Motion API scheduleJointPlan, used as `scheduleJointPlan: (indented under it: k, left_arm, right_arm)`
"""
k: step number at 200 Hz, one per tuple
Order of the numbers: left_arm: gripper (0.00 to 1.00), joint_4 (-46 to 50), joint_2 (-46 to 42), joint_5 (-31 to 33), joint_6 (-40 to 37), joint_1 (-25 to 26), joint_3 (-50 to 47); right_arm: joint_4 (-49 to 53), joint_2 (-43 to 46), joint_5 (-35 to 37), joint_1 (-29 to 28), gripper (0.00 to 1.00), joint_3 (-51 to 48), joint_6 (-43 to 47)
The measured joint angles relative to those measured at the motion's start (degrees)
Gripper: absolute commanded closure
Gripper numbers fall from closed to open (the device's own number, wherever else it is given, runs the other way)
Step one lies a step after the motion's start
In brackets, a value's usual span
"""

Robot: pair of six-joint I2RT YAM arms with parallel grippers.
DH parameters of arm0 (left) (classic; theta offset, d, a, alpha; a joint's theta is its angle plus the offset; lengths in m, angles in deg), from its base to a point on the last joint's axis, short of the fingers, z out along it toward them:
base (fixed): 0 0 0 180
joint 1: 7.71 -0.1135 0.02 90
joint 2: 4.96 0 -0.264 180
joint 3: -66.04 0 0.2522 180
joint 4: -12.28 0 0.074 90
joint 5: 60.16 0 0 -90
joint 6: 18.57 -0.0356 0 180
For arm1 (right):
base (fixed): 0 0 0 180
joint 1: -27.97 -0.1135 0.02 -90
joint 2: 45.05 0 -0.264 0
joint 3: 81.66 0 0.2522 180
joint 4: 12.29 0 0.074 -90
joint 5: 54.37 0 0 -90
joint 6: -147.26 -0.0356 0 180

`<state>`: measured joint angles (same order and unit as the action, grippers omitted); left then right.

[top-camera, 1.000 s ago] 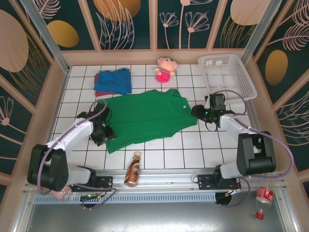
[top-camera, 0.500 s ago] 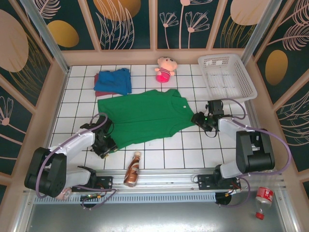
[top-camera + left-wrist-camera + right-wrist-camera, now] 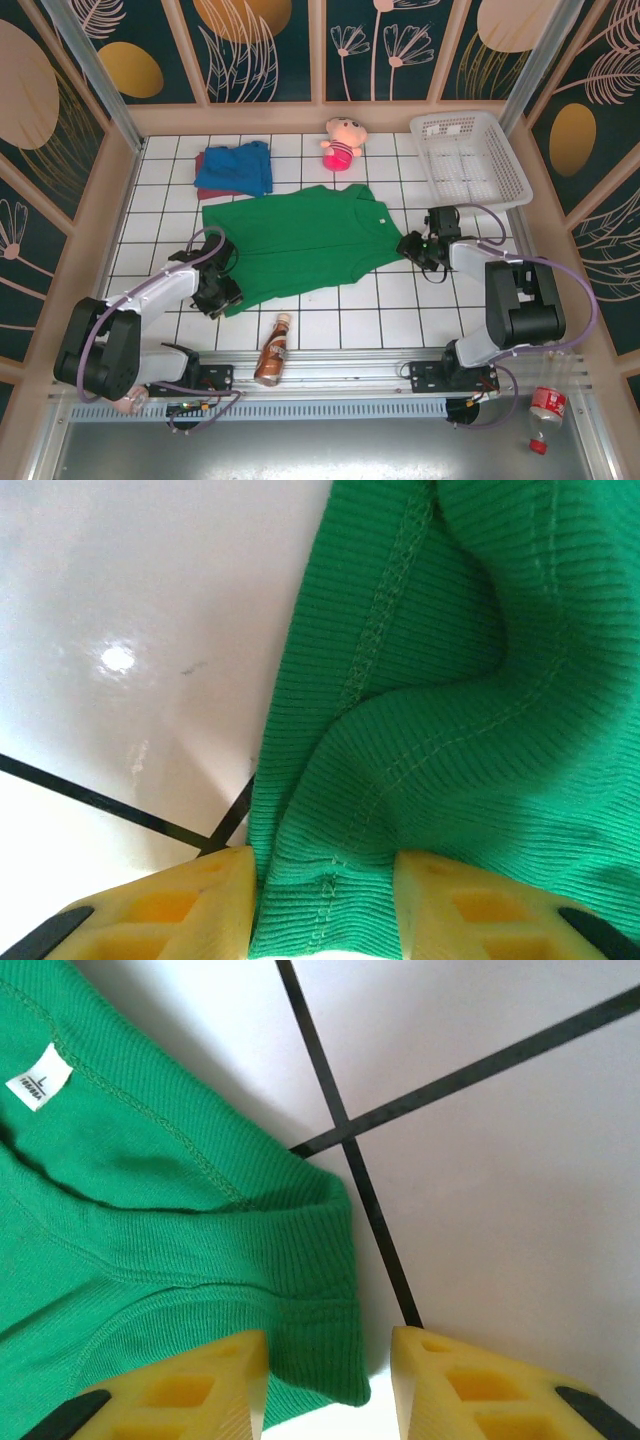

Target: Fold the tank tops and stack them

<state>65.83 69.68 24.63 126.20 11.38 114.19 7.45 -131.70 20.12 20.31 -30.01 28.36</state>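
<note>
White tiled table (image 3: 330, 310) w/ thin black grid lines, glossy enough to show a light spot in the left wrist view. It sits in a boxed-in bay: wood-framed wall panels, dark teal, painted w/ gold discs and pale pink leaves and flowers. A metal rail runs along the near edge, where both arm bases are bolted.

Green tank top (image 3: 300, 240) lies spread flat mid-table, neck toward the right. Blue tank top (image 3: 235, 168) lies folded at the far left, on top of the maroon tank top (image 3: 203, 160), whose edge peeks out. Pink doll (image 3: 343, 143) sits at the far middle; white basket (image 3: 512, 160) in the far right corner. A brown bottle (image 3: 273, 350) lies near the rail; a red-capped bottle (image 3: 543, 410) lies off the table, bottom right.

Left fingers (image 3: 170, 910) are at the green top's near-left hem: ribbed cloth fills the gap btwn them and touches both; a firm grip can't be told. Right fingers (image 3: 180, 1390) stand apart around the shoulder strap end, w/ bare tile showing beside the cloth.

White neck label (image 3: 38, 1076) reads "L"; smaller print under it is too small to read.
</note>
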Motion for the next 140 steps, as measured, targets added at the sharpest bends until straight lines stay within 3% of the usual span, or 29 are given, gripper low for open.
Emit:
scheduleJointPlan:
  k: [93, 140]
  left_arm:
    - [0.56, 1.8, -4.5, -1.3, 0.6, 0.7, -3.0]
    - [0.61, 0.7, -6.8, -1.2, 2.5, 1.6, -5.0]
  right_arm:
    - [-0.9, -1.6, -0.4, -2.1, 0.66, 1.2, 0.0]
    - [2.8, 3.0, -1.1, -3.5, 0.58, 1.3, 0.8]
